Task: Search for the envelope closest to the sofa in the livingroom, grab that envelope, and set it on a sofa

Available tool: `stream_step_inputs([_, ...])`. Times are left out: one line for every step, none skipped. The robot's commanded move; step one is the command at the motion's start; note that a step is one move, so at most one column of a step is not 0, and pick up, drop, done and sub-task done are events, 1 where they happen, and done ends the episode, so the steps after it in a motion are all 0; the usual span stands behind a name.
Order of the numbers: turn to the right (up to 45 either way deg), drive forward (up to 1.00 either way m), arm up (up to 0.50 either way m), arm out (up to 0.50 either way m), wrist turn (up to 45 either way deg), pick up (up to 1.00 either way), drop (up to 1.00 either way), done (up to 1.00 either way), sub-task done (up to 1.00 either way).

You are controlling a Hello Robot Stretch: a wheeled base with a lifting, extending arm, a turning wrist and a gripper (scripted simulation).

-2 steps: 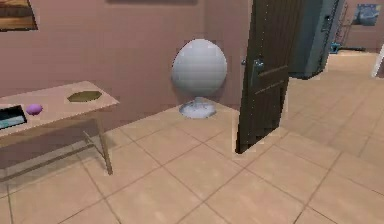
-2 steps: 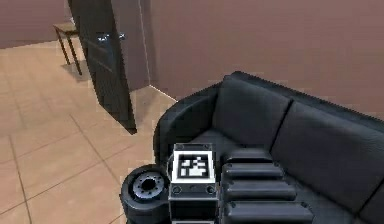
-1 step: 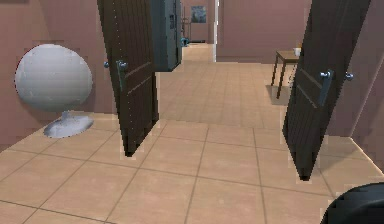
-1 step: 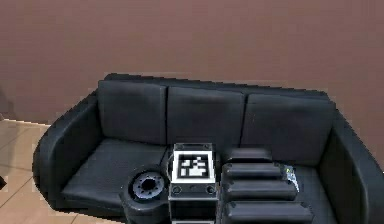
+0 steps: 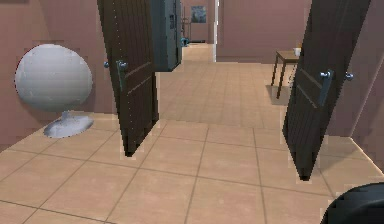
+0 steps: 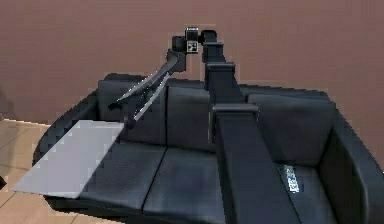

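Arm side view: dark square arm (image 6: 236,150) reaches out over a black leather three-seat sofa (image 6: 295,120). The tool (image 6: 120,110) is at its far end, thin fingers slanting down toward the view's left.

A pale grey, flat rectangular paper envelope (image 6: 72,160) sits at the sofa's left end. Its upper corner meets the fingertips and its lower edge runs out past the armrest. Can't tell whether it hangs free or rests on the seat cushion, so can't tell whether the tool holds it. Nor do the pictures show if the fingers are spread or pressed together.

Handling, as judged: light, thin, bendy, smooth-faced. Likely to droop from a corner and slide out of a weak hold. Best taken by an edge or corner that overhangs, not flat against soft cushion.

Forward view: two dark wooden doors (image 5: 130,70) stand ajar on beige tiled floor (image 5: 200,170), with a white egg-shaped chair (image 5: 52,80) at the left.
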Motion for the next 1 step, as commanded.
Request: stream_step_inputs([0.0,0.0,0.0,0.0,45.0,0.0,0.0,0.0,0.0])
